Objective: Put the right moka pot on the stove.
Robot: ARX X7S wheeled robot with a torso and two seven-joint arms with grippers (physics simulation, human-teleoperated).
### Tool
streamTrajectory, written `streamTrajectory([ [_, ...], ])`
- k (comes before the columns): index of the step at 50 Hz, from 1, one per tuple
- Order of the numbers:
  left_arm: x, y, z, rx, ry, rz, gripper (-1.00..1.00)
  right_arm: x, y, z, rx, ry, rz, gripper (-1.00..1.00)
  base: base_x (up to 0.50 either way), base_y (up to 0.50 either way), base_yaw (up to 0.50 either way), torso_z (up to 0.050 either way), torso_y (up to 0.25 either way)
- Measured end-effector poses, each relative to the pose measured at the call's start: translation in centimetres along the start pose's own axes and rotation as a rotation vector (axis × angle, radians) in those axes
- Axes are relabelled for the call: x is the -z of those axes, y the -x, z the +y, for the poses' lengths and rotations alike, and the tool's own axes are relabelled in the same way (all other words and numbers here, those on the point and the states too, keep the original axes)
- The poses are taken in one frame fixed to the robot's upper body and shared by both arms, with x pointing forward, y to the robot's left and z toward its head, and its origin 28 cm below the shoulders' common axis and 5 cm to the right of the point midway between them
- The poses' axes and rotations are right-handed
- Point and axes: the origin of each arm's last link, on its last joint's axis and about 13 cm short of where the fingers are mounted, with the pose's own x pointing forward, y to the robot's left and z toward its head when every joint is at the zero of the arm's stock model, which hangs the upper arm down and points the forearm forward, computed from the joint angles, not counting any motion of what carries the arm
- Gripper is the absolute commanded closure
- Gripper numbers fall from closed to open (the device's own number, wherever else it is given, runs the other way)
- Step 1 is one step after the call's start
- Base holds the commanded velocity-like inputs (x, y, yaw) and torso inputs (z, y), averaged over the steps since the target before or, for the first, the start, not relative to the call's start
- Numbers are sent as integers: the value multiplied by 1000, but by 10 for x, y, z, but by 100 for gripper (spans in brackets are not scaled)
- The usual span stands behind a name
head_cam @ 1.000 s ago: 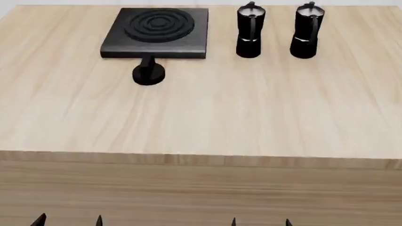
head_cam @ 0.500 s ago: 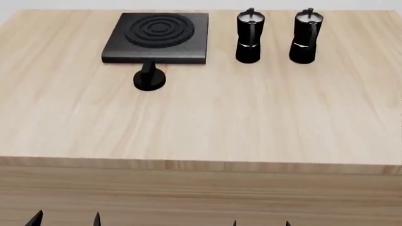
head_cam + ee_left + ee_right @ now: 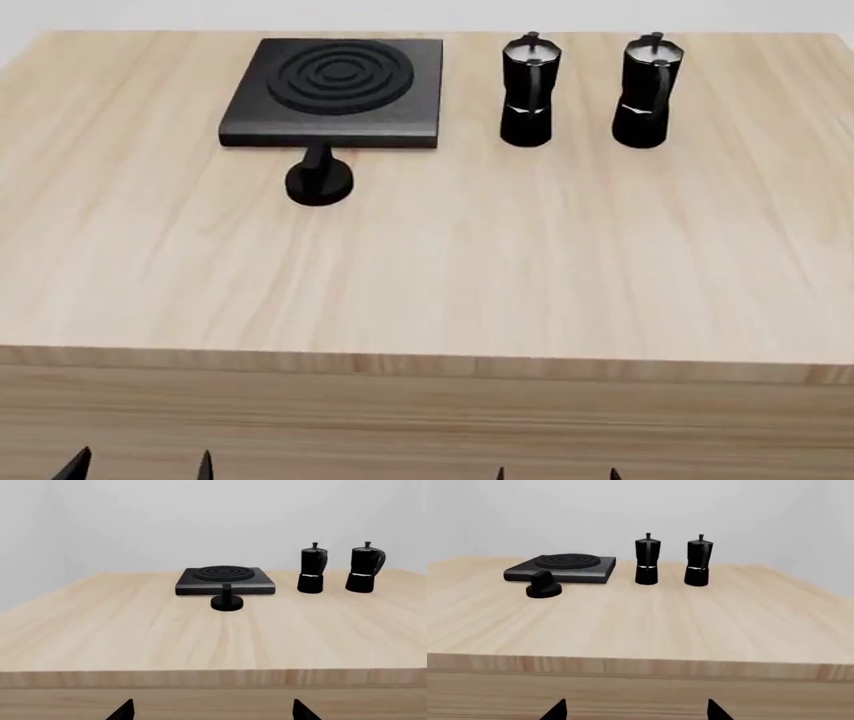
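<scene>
At far right stands the right pot [image 3: 649, 92], untouched. Likely rigid, glossy, top-heavy: grip its waist. Both pincers [image 3: 140, 466] [image 3: 557, 473] apart, empty.

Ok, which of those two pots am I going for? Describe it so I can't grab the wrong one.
Start at the stove, the dark square slab with ring burner at the table's far side. To its right stand two matching black pots in a row. You want the right moka pot, the one farther from the stove and nearest the table's right edge; the left moka pot stands between it and the stove.
</scene>
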Motion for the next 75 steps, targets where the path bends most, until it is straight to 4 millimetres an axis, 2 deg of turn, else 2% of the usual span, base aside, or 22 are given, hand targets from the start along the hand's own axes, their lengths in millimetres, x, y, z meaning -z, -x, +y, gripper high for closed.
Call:
streamTrajectory([
  [36, 0, 2, 0, 18, 12, -11, -100, -16, 1, 0, 17, 31, -33, -100, 0, 0, 0, 4, 4],
  [75, 0, 2, 0, 22, 8, -19, -100, -13, 0, 0, 23, 32, -28, -100, 240, 3, 0, 0, 0],
])
